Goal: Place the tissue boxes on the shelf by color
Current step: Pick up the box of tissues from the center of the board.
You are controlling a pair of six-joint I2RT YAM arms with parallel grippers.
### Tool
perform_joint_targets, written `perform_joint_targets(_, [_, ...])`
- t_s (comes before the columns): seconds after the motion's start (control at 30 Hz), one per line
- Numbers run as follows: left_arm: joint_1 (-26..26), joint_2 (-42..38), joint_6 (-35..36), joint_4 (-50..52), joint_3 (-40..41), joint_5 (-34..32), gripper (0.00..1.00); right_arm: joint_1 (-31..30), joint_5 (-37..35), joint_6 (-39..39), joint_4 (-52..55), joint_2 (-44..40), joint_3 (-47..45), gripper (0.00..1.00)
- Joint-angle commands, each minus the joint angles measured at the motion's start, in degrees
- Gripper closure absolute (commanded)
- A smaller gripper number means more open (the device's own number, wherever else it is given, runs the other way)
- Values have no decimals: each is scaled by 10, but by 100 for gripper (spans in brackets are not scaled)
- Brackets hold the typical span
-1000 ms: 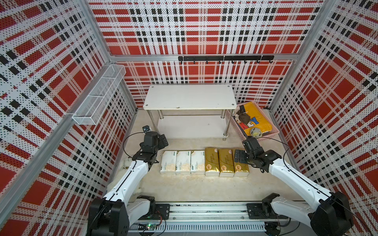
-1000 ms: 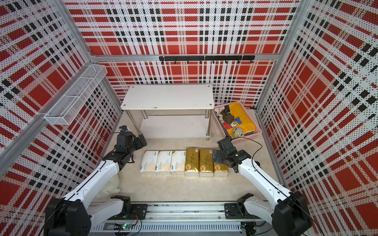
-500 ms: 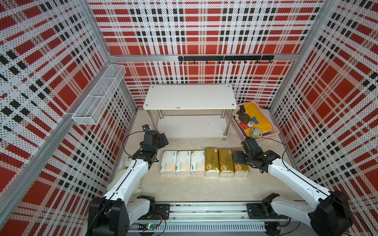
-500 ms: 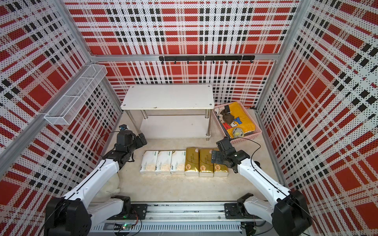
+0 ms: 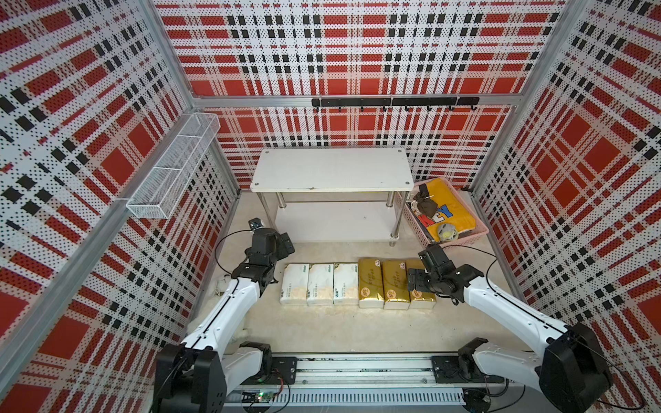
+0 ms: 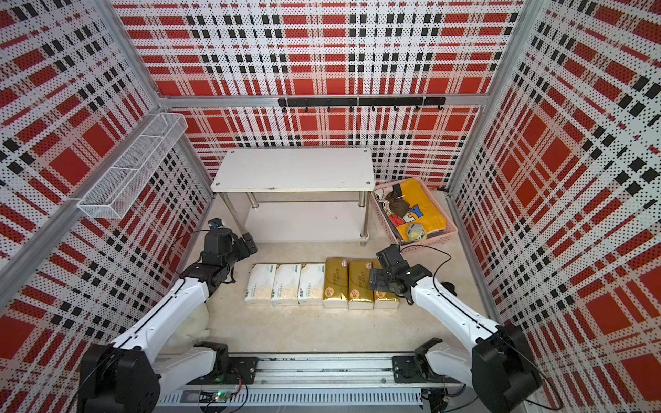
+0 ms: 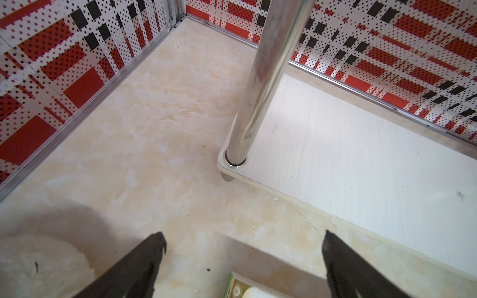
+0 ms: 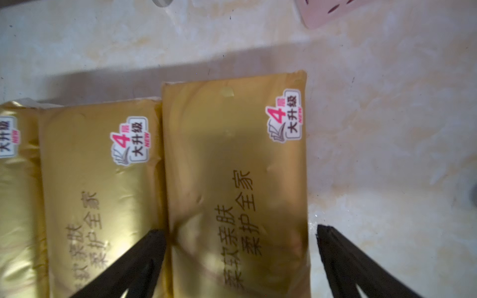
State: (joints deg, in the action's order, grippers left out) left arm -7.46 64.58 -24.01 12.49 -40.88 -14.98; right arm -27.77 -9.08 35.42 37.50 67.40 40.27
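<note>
Straddling the rightmost gold pack [image 8: 232, 167], right gripper [image 8: 241, 229] — jaws spread wide, one finger each side, not clamped; left gripper [image 7: 244, 234] likewise spread, holding nothing, near shelf [image 5: 331, 170] leg. All six tissue boxes [image 5: 321, 284] lined up on floor [image 5: 339, 329] before shelf.

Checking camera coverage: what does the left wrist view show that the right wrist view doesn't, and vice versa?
Left wrist only: the shelf, its lower board and a chrome leg. Right wrist only: gold tissue packs, the open right gripper straddling one, and a pink basket corner. Both: the beige floor and open black jaws; the left gripper is empty.
</note>
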Motion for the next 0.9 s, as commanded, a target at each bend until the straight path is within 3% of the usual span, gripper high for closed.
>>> perform_joint_targets(0.0, [-1, -6, -2, 3, -20, 1, 1, -6, -1, -5, -17, 10, -8, 1])
perform_joint_targets(0.67, [0, -11, -2, 3, -20, 2, 1, -5, -10, -14, -36, 39, -27, 3])
perform_joint_targets(0.87, [0, -11, -2, 4, -20, 3, 1, -6, -12, -16, -33, 42, -26, 11])
